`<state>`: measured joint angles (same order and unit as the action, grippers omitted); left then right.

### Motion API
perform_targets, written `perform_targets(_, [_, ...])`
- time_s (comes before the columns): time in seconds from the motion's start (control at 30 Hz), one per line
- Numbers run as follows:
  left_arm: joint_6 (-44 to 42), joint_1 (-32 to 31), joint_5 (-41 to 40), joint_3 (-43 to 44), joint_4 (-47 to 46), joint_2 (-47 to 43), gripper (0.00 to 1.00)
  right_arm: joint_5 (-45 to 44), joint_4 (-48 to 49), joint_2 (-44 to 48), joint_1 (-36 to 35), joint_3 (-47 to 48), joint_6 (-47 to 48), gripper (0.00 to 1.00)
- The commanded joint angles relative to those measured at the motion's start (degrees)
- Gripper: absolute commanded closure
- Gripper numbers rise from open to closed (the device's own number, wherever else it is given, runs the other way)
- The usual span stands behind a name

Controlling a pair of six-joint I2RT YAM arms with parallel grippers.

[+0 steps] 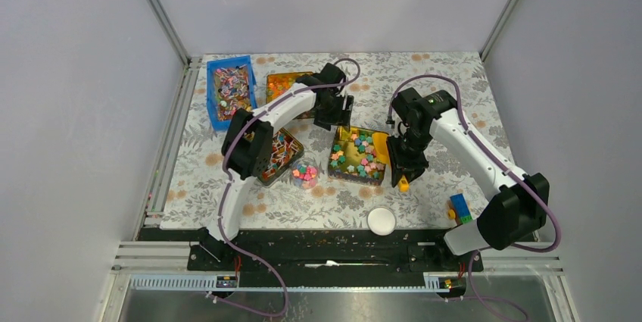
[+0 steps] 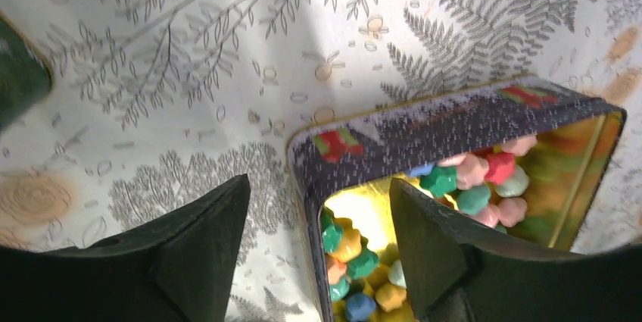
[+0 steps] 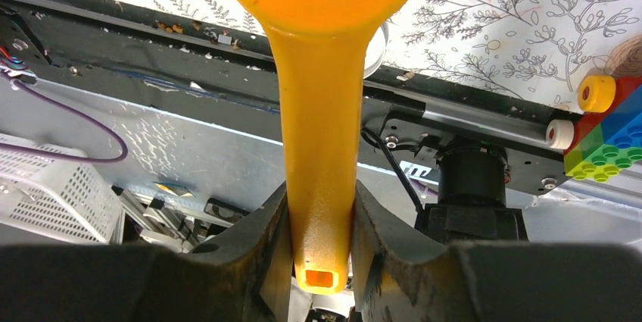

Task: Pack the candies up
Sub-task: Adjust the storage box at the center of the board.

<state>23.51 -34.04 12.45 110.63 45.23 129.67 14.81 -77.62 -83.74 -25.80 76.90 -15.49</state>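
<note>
Top view: we find the candies (image 1: 362,157) in the tin (image 1: 353,179) at mid-table, with some in a cup (image 1: 305,176). The left gripper (image 1: 339,120) hangs over the tin's far-left corner.

Left wrist: jaws apart, straddling the tin wall.

Right wrist: the right gripper (image 3: 322,261) is clamped on the scoop (image 3: 318,148).

We judge that the tin is being braced. Next, pinch the wall, then scoop.

The left arm (image 1: 265,121) reaches far and to the right from its near base. The left gripper (image 2: 318,182) points down with its jaws apart. The right arm (image 1: 477,148) arcs left toward the middle, and the right gripper (image 3: 318,193) is clamped (a finger pressing on each side) on an orange scoop handle (image 3: 318,132).
</note>
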Motion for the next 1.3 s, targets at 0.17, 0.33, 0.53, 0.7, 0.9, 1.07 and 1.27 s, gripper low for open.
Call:
perform_targets(0.17, [-12.4, -1.9, -3.1, 8.8, 3.8, 4.9, 0.28, 3.1, -3.4, -1.0, 0.2, 2.4, 0.8, 1.0])
perform_targets(0.33, [-13.9, -1.9, -2.7, 7.6, 2.9, 3.6, 0.51, 4.4, -3.8, -2.8, 0.2, 3.1, 1.6, 1.0])
perform_targets(0.53, [-11.8, -1.7, -5.9, 2.4, 1.0, -1.3, 0.94, 5.3, -4.4, -4.6, 0.2, 4.5, 2.1, 1.0])
perform_targets(0.7, [-5.0, -0.5, -6.9, -4.0, 1.2, -5.3, 1.0, 5.9, -5.1, -6.8, 0.2, 6.6, 2.6, 1.0])
perform_targets(0.9, [5.6, -0.4, -11.4, -12.1, 0.9, -11.0, 1.0, 6.7, -5.3, -8.9, 0.2, 10.0, 3.0, 1.0])
perform_targets(1.07, [12.4, 0.5, -9.8, -15.0, 0.1, -11.7, 1.0, 7.2, -5.6, -10.3, 0.2, 12.6, 3.7, 1.0])
perform_targets(1.27, [19.2, 2.5, -8.7, -16.3, 0.6, -11.5, 1.0, 7.7, -6.2, -10.8, 0.2, 12.8, 4.9, 1.0])
